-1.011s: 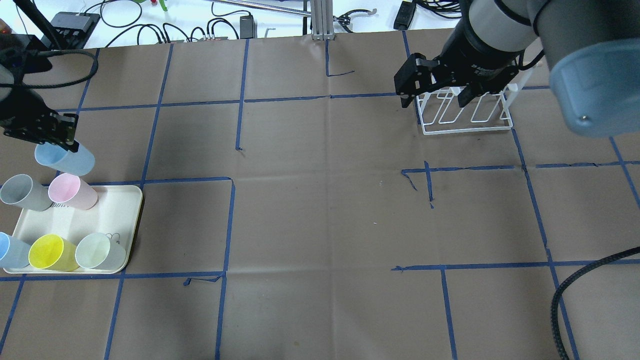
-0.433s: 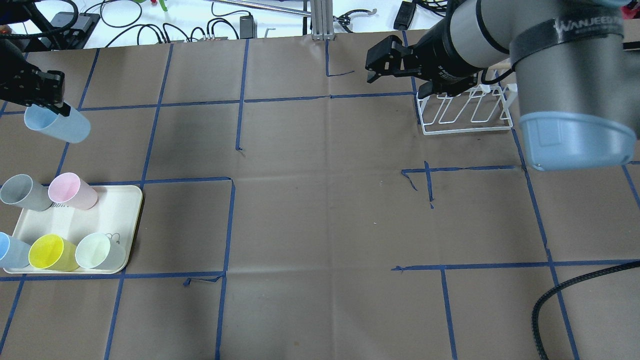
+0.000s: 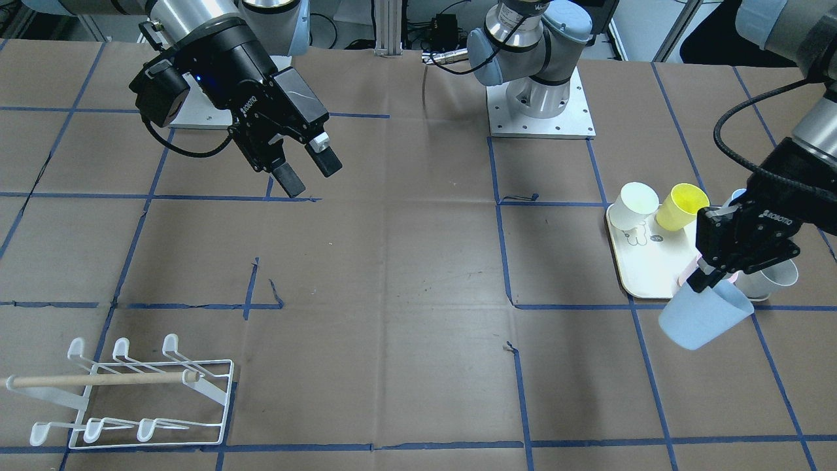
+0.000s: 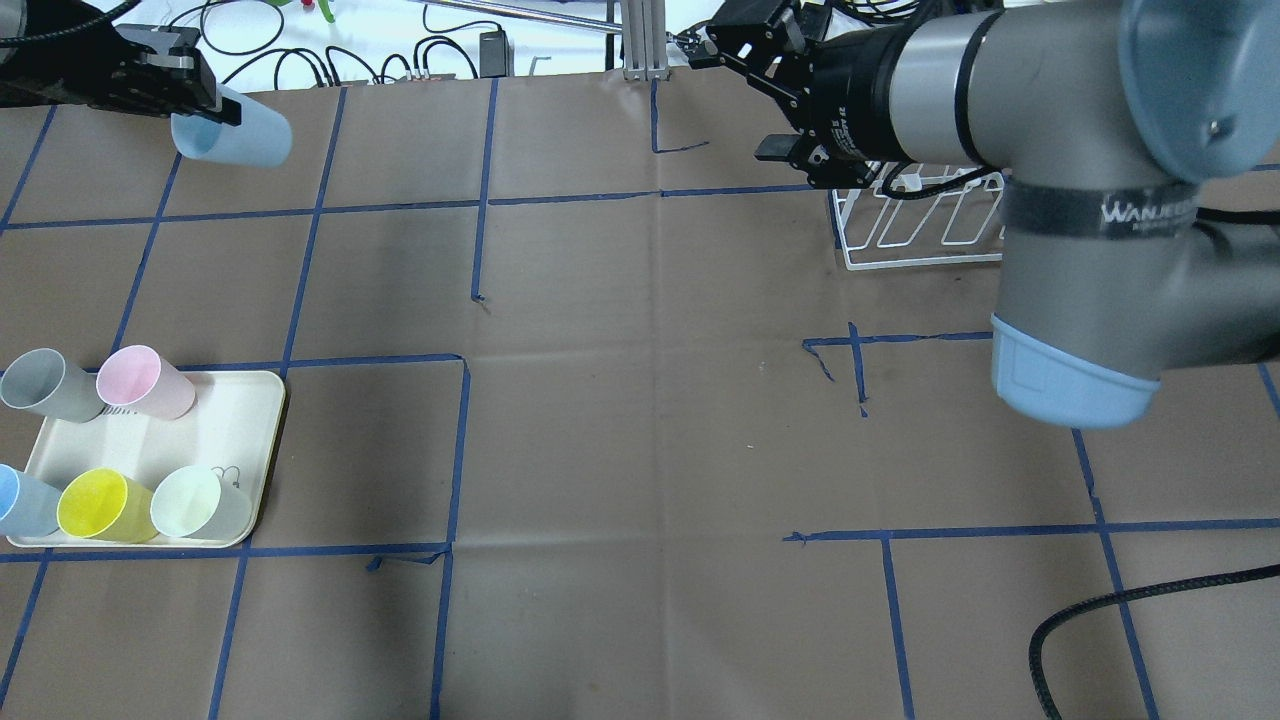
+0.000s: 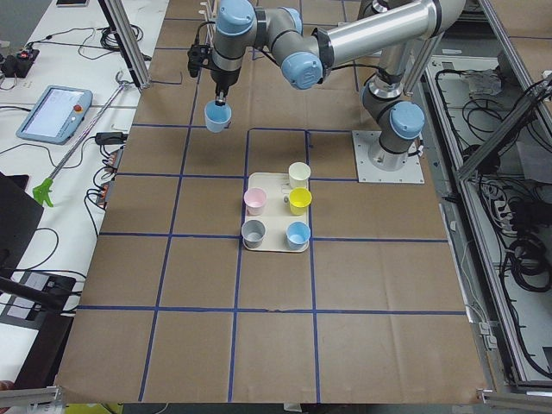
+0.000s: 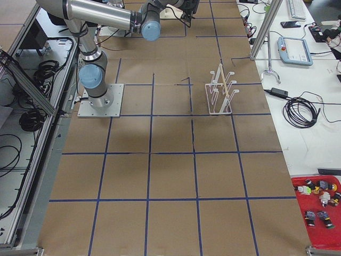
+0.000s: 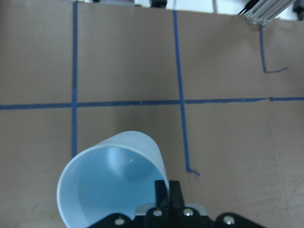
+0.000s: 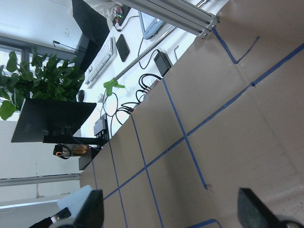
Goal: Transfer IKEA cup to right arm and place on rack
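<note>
My left gripper (image 4: 200,100) is shut on the rim of a pale blue IKEA cup (image 4: 237,140) and holds it tilted, high over the table's far left. The cup shows in the front view (image 3: 703,320), in the left wrist view (image 7: 109,180) and in the left side view (image 5: 216,116). My right gripper (image 4: 735,100) is open and empty, turned sideways in the air just left of the white wire rack (image 4: 920,262). In the front view the right gripper (image 3: 310,176) is far from the rack (image 3: 98,379). The rack's prongs are bare.
A cream tray (image 4: 235,420) at the near left holds grey (image 4: 45,385), pink (image 4: 140,382), blue, yellow (image 4: 100,505) and pale green (image 4: 195,503) cups. The right arm's elbow (image 4: 1080,300) hangs over the rack's right side. Cables lie beyond the table's far edge.
My left gripper has carried the blue cup up and away from the tray toward the far edge. My right gripper has swung left off the rack and turned sideways, still open.
</note>
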Controlling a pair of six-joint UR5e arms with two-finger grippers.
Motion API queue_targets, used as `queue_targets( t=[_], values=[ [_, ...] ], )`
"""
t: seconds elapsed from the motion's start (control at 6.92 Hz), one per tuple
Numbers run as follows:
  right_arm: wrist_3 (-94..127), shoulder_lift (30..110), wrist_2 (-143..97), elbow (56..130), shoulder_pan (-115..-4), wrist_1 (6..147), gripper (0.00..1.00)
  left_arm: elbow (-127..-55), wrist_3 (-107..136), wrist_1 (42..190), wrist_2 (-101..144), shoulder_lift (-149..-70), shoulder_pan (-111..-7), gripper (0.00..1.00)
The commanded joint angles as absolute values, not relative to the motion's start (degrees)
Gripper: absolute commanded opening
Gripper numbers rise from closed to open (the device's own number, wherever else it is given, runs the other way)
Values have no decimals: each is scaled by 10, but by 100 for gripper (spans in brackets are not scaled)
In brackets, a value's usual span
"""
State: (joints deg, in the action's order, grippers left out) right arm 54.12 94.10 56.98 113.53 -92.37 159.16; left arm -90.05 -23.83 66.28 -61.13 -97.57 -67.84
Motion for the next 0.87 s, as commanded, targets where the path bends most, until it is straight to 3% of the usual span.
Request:
queue_targets(
  t=[0.0, 0.43, 0.72],
  values=[
    [675, 942, 557, 1199, -911, 1725, 100, -939, -249, 557, -491, -976, -693, 0],
    [708, 935, 519, 1244, -903, 1764, 99, -1077, -250, 297, -336, -976, -698, 0],
    [708, 941, 533, 1246, -888, 1764, 100, -1124, -255, 164, -240, -983, -709, 0]
  ],
)
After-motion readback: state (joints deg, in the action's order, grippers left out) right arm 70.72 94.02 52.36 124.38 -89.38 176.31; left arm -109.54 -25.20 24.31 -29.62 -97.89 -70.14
